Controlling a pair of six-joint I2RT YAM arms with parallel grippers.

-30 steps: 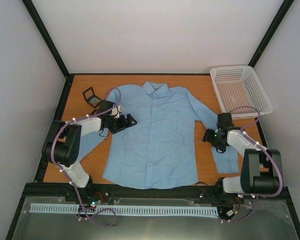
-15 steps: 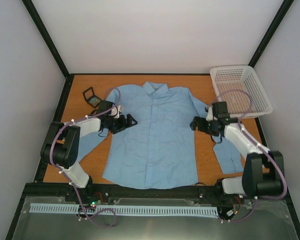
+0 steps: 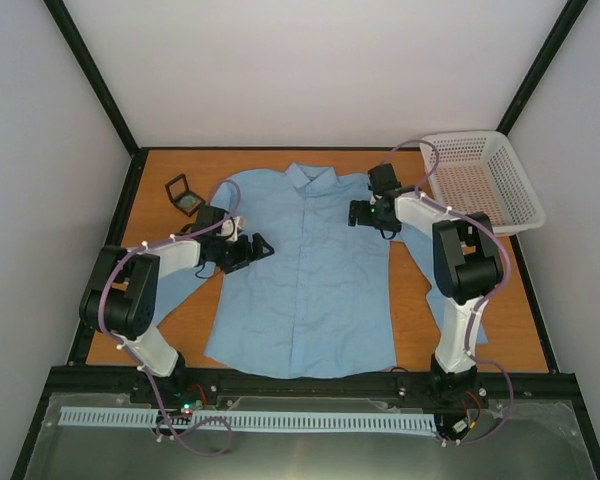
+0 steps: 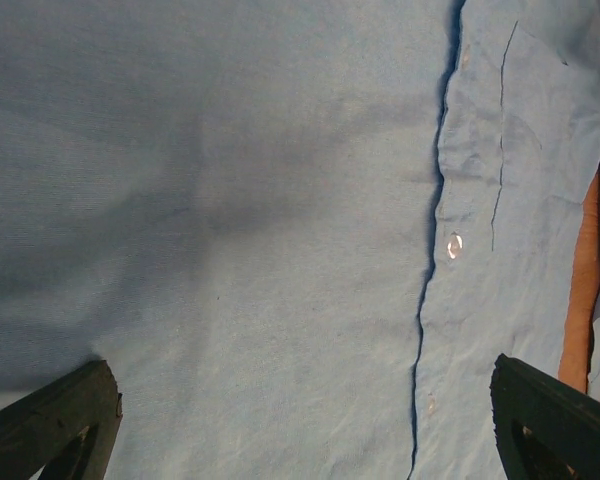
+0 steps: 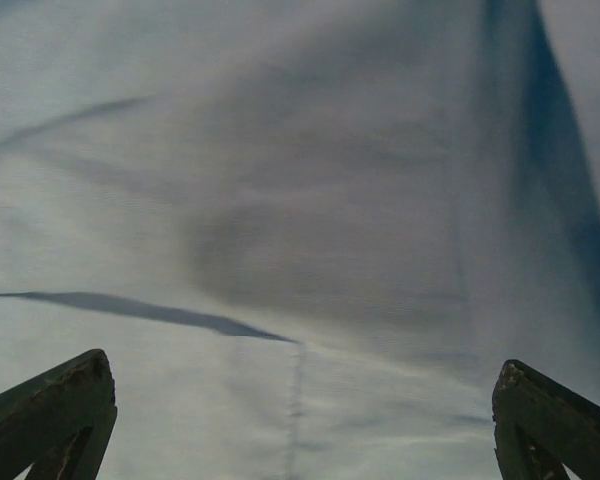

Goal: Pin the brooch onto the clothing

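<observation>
1. Shirt [image 3: 310, 290], light blue and long-sleeved, lies flat and buttoned on the orange-brown table [image 3: 520, 290], with its collar toward the far edge.
2. Near the far left corner, just beside the shirt's shoulder, a small black box [image 3: 184, 193] stands open. The brooch [image 3: 190, 203] shows only as a greenish-grey spot in the box's lower half, too small to make out in detail. It is apart from both grippers.
3. The left gripper [image 3: 248, 250] hangs over the chest panel on the left of the overhead view, its fingers spread wide with nothing between them.
4. Its wrist camera shows both dark fingertips [image 4: 50, 425] at the bottom corners. Smooth blue cloth fills the view, with the button strip and one pale button [image 4: 454, 245] to the right.
5. The right gripper [image 3: 356, 212] is over the upper chest near the collar, its jaws likewise wide apart and holding nothing.
6. Its wrist camera shows only lightly creased cloth between the two fingertips [image 5: 50, 415]. I cannot tell whether they touch the fabric.
7. A white mesh basket [image 3: 470, 136] sits at the far right corner, well apart from the box.
</observation>
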